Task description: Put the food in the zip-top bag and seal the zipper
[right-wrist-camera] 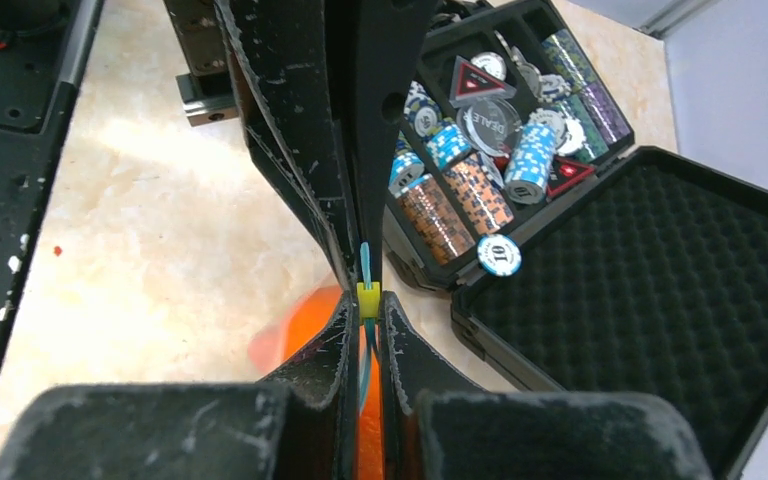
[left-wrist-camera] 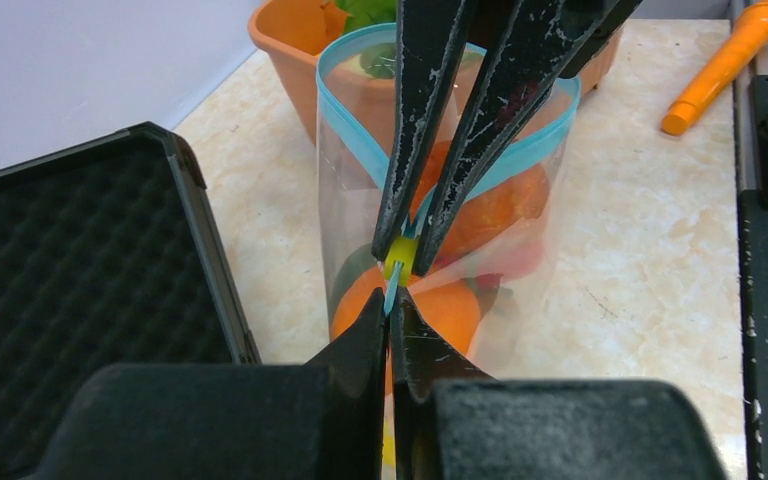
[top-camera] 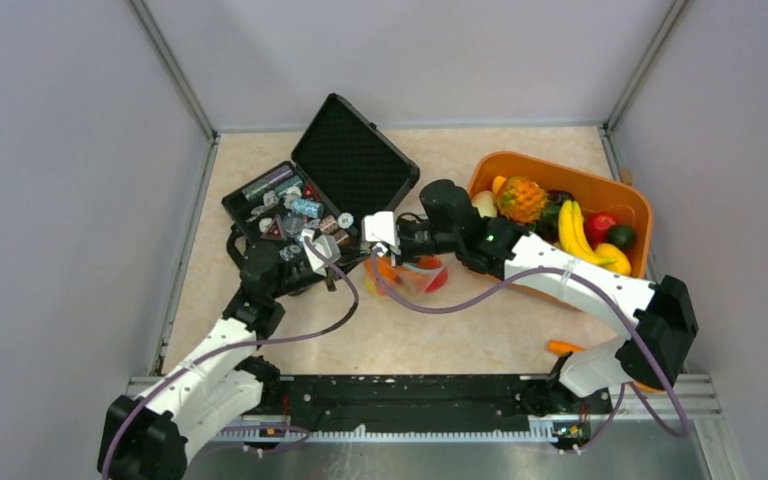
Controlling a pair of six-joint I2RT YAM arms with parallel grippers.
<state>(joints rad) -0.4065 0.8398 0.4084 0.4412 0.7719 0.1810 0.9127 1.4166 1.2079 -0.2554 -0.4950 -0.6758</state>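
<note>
The clear zip-top bag stands on the table between both arms, its teal zipper forming an open loop at the mouth. Orange food and a red piece lie inside; from above the bag shows next to the black case. My left gripper is shut on the end of the teal strip. Facing it tip to tip, my right gripper is shut on the zipper's small yellow slider. More food, bananas and a pineapple, sits in the basket.
An orange basket of toy fruit stands at the back right. An open black case with poker chips lies right beside the bag on the left. An orange carrot-like stick rests near the right arm's base.
</note>
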